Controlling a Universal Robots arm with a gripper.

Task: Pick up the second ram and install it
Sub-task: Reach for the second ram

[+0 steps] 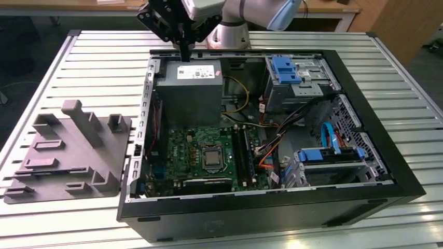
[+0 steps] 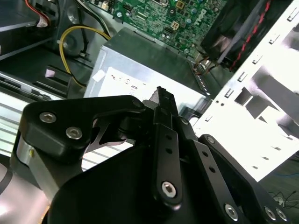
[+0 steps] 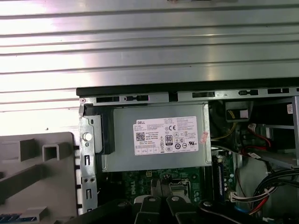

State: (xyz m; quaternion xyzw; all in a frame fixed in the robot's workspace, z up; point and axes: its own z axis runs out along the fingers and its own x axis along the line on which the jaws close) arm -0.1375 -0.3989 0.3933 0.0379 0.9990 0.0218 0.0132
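While the gripper [image 1: 185, 54] is held above the power supply [image 1: 188, 78], fingers [image 2: 164, 107] clenched on nothing, the second ram [image 3: 16, 218] is apparently seen on the grey fixture [image 1: 76, 155]. Risk: the case wall [image 1: 147, 104] could be clipped if crossed low.

End effector [image 1: 187, 58] in open air above power-supply box [image 1: 188, 93]; drive cage [image 1: 294, 78], cables [image 1: 277, 140] hem motherboard [image 1: 201, 150].

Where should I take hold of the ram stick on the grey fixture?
Probably mid-length, across its long edges, coming from above: the ram stick is a narrow blue strip resting on the grey fixture. The frame cuts most of it off, so its tilt is unclear.
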